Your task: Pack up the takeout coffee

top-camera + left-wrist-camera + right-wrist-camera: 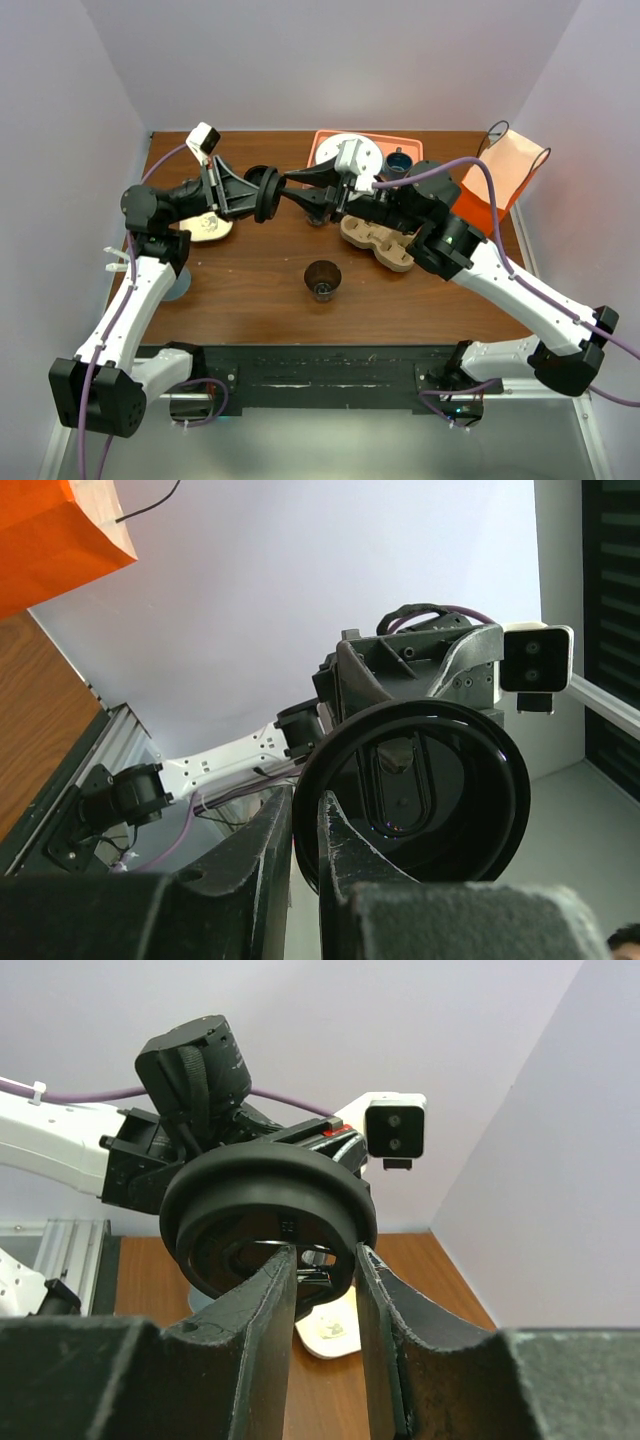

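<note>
1. Above the bench (240, 300), both arms meet in mid-air at a black disc (266, 193) that stands on edge between them.
2. At the disc's rim, the left hand (305, 830) is narrow, its fingers pinched on that rim.
3. The right hand (325, 1275) has a finger on either side of the disc's lower edge. Whether they press on it I cannot tell.
4. Nearer the arm bases, the takeout coffee (322, 278) stands upright on the bench. Neither hand touches it, and a cardboard cup carrier (378, 243) lies near it.
</note>
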You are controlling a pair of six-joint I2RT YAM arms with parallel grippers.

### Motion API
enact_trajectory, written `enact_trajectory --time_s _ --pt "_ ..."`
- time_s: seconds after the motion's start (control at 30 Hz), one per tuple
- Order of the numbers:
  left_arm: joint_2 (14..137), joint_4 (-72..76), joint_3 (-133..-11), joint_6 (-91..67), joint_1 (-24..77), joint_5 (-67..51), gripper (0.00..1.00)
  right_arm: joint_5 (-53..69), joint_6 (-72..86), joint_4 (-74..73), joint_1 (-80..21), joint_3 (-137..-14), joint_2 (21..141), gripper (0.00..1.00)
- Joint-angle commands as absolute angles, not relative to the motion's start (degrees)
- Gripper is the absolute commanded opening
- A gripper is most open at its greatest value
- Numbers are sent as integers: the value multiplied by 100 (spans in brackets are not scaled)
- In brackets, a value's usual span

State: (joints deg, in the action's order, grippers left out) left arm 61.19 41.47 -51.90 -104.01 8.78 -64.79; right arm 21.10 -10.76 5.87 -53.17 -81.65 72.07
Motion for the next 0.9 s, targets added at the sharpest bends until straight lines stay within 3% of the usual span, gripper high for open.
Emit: enact_trajectory --time_s 0.0,0.07,0.47,0.63,0.77,0.87 --pt "6056 4263 -5467 -10582 905 -6600 17 2109 -1195 606 -5309 -8288 7216 32" --pt "6029 4236 -5432 -10573 914 -6592 17 2066 -1204 589 -5300 -8314 7242 27" --pt "5854 3973 -5335 -10450 914 -6609 18 2074 -1160 615 -5300 -8332 7330 27" --pt "5775 3771 -5265 -10319 914 -6592 18 2162 -1055 676 -5300 -8411 7383 21" --pt "5704 3753 -5203 -10292 914 -6548 18 2285 -871 826 -5300 -8429 7356 26" --pt "5687 3674 -5203 -10178 914 -6565 19 2381 -817 774 -5300 -8507 7409 22"
